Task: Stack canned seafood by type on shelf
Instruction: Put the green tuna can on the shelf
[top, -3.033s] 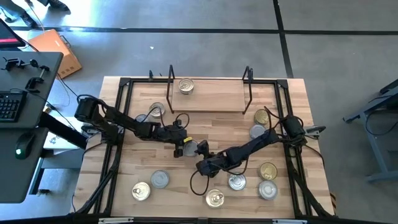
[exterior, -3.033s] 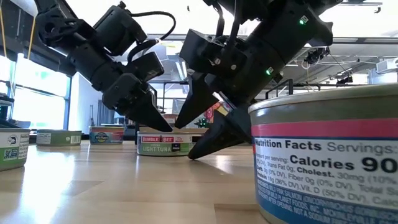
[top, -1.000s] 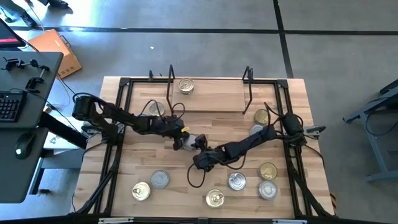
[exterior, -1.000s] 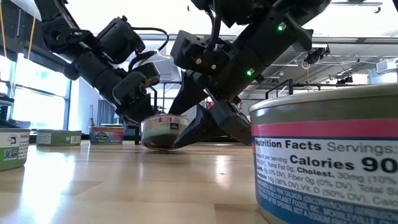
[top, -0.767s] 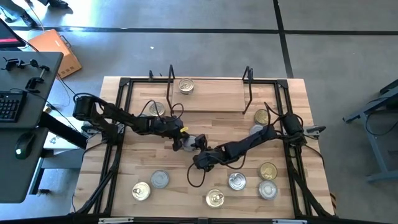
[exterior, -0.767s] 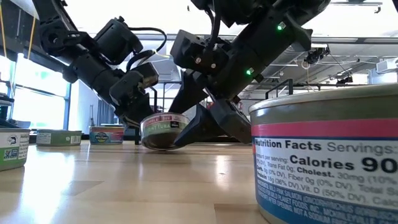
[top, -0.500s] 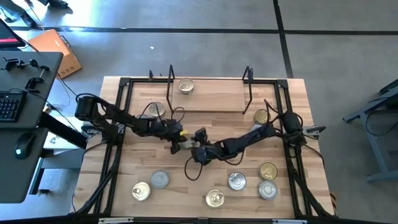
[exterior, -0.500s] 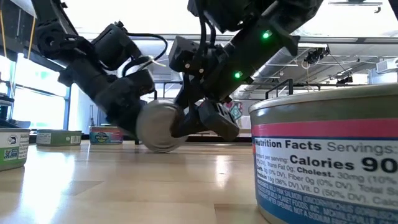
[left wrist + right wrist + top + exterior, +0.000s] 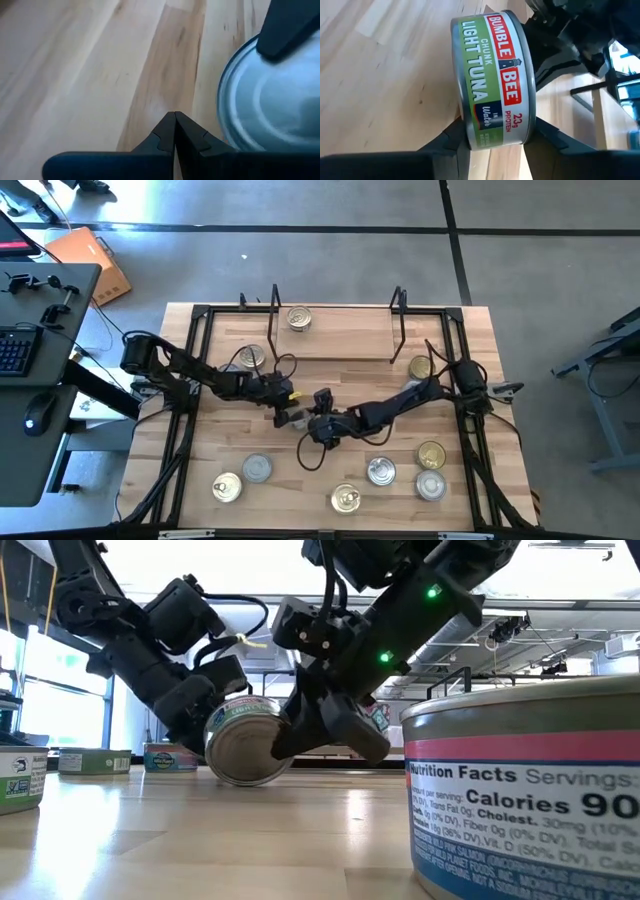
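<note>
One can of the canned seafood, a tuna tin [image 9: 245, 745] with a green and red label [image 9: 492, 75], stands on its edge at mid-table, one flat silver end facing the near edge. My right gripper [image 9: 316, 423] is shut on it. My left gripper [image 9: 283, 414], shut, sits right beside the tin's other side, its fingertips [image 9: 175, 125] next to the silver end [image 9: 270, 100]. The shelf [image 9: 340, 340] stands at the far edge with one gold-lidded can [image 9: 298, 317] resting on its board. My right gripper pinches the tin between its two fingers [image 9: 451, 142], one on each flat end, at the rim nearest the wrist [image 9: 467, 135]. The fingers slant down from the table's right. The tin stands on edge, its lower rim [image 9: 245, 783] on the wood. My left gripper: I cannot tell whether its shut fingertips touch the tin's rim [image 9: 222, 135].
Loose cans [image 9: 250, 357] lie along the near edge [image 9: 257, 468] [image 9: 346, 500] [image 9: 380, 471], at the right [image 9: 431, 454] [image 9: 420, 367] and behind the left arm. One big can [image 9: 520, 800] fills the low view's near right. A black frame [image 9: 195, 380] rims the table.
The tin lay tilted with one side raised between the two grippers; it has been tipped up and now stands on its edge, a flat end turned toward the near edge. My right gripper has shut on its two flat ends.
</note>
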Robot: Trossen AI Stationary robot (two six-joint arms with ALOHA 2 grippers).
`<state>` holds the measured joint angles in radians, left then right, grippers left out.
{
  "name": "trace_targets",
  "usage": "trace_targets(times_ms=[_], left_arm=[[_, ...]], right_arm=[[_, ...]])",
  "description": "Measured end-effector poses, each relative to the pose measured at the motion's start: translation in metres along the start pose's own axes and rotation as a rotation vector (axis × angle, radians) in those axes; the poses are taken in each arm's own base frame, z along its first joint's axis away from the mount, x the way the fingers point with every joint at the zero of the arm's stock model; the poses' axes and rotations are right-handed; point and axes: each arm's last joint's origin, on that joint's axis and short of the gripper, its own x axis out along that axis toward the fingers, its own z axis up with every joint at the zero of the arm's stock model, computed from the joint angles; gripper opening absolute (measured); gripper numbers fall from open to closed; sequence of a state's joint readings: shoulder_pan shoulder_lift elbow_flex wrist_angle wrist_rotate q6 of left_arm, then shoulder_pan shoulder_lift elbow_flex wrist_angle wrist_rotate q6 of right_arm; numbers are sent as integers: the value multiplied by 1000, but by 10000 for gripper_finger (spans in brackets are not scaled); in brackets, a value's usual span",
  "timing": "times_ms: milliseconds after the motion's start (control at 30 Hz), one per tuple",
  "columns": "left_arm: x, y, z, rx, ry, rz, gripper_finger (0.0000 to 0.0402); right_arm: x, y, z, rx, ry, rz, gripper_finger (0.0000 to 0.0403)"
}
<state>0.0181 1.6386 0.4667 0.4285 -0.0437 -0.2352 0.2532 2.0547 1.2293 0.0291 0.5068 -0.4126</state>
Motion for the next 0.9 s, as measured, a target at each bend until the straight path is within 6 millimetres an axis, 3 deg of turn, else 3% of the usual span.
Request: trace_targets(times_ms=[233, 333, 467, 667, 900], left_arm=[[-17, -5, 10, 39, -47, 47, 0], [-31, -11, 16, 64, -75, 86, 0], [-53, -25, 22, 112, -131, 87, 0], [-79, -44, 25, 220, -203, 62, 0], [-83, -52, 20, 241, -212, 144, 0]], right_arm=[[-29, -13, -4, 91, 139, -48, 124], [-44, -39, -11, 168, 217, -156, 124], [-49, -82, -26, 229, 313, -326, 124], [-18, -139, -65, 202, 429, -389, 124], [4, -190, -104, 180, 515, -482, 124]])
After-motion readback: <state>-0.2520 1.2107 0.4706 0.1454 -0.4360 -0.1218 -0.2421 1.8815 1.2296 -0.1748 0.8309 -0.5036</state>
